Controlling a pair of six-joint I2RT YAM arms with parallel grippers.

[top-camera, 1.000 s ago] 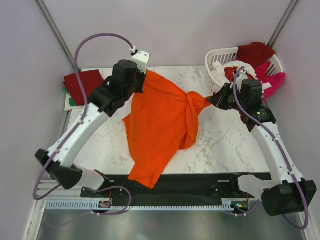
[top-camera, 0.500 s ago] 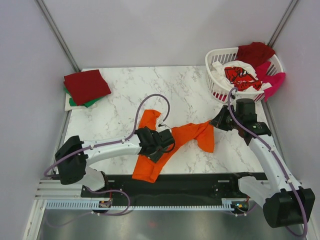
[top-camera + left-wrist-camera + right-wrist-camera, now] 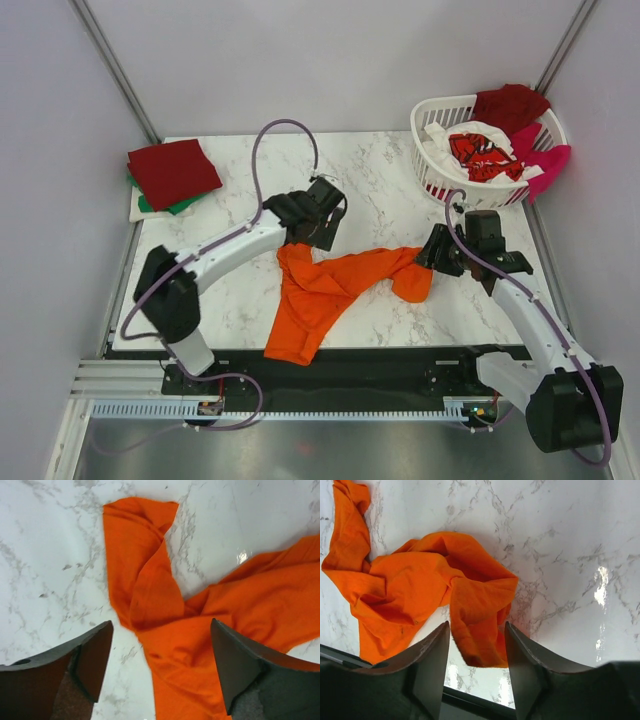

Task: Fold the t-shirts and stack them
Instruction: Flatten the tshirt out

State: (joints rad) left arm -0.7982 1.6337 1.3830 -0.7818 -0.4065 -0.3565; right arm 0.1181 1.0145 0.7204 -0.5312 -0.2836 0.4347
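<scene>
While the dark red shirt sits folded at the far left and more wait in the basket, the orange shirt lies crumpled on the table, the left gripper and right gripper both spread apart, holding nothing.

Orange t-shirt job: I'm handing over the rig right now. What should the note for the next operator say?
Left hand: open above the orange t-shirt, which lies crumpled mid-table.
Right hand: open over its right end.
Done: dark red t-shirt folded on the green t-shirt, far left.
Left: fold and stack the orange one, then the shirts in the basket.
</scene>
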